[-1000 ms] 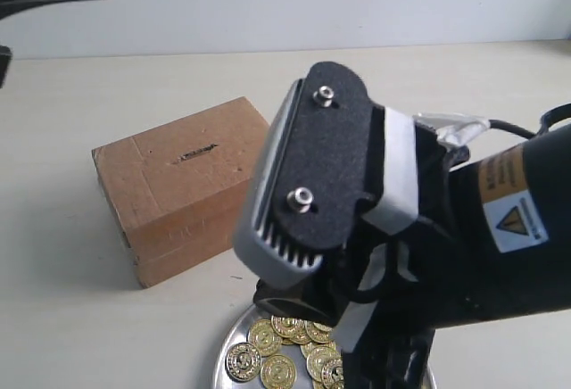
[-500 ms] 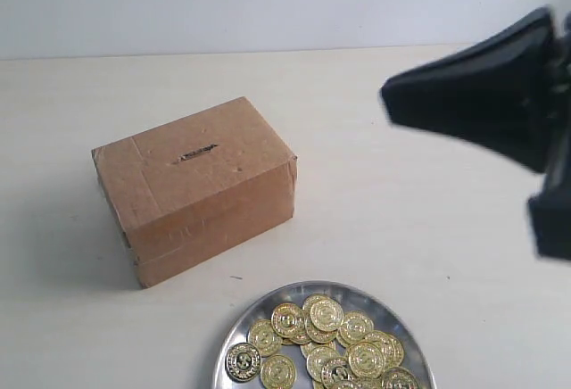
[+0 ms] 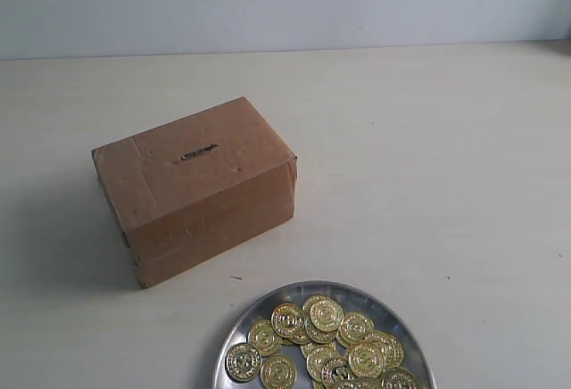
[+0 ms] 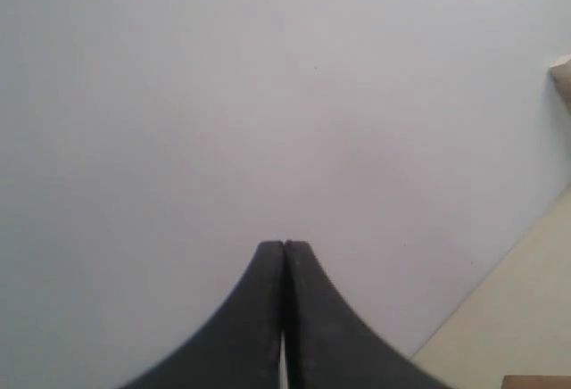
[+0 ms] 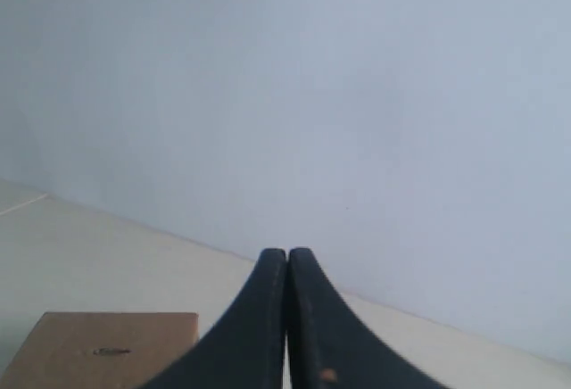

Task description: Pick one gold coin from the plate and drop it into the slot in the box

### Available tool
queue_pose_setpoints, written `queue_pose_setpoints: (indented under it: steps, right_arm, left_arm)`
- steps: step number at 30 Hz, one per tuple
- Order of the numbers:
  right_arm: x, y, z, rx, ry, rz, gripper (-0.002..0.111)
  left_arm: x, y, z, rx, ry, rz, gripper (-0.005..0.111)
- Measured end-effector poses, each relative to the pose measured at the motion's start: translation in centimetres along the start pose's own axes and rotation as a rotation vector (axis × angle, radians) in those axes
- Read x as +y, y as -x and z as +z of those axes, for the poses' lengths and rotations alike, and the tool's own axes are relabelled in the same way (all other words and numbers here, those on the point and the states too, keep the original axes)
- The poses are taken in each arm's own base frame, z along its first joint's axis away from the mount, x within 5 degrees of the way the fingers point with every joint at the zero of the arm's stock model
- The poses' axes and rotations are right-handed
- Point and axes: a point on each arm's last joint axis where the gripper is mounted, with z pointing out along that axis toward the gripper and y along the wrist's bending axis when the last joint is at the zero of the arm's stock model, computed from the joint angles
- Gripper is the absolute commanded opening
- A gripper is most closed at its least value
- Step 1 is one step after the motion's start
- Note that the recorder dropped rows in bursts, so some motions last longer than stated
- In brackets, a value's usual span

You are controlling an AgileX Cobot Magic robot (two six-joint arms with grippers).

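Observation:
The brown cardboard box (image 3: 198, 186) stands left of centre on the table, with the dark slot (image 3: 195, 153) in its top face. The silver plate (image 3: 239, 331) lies at the near edge, holding several gold coins (image 3: 326, 315). Neither arm appears in the exterior view. My left gripper (image 4: 284, 246) is shut with nothing in it and faces a pale wall. My right gripper (image 5: 286, 252) is also shut and empty; its view shows the box (image 5: 98, 350) and the slot (image 5: 111, 351) below it, far off.
The beige tabletop (image 3: 428, 166) stretches right of the box and behind it to a pale wall (image 3: 285, 1). A small dark speck (image 3: 235, 277) lies between box and plate.
The right arm, which filled the middle of the exterior view a second ago, has risen and left the frame. The plate's coins are now fully exposed.

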Motion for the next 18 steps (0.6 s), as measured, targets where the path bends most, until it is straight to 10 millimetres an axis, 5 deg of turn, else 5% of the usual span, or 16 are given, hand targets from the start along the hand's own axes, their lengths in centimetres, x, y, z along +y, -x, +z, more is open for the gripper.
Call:
queue_pose_setpoints:
  steps: [12,18]
  right_arm:
    - [2.2,0.2,-6.4,-0.233,-0.177,-0.057,0.0]
    - [2.5,0.0,-7.0,-0.248,-0.189,-0.066,0.0]
  left_arm:
    - [-4.9,-1.9,-5.8,-0.054,0.133,0.071,0.0]
    - [-6.3,-4.1,-5.4,0.001,0.135,0.061,0.0]
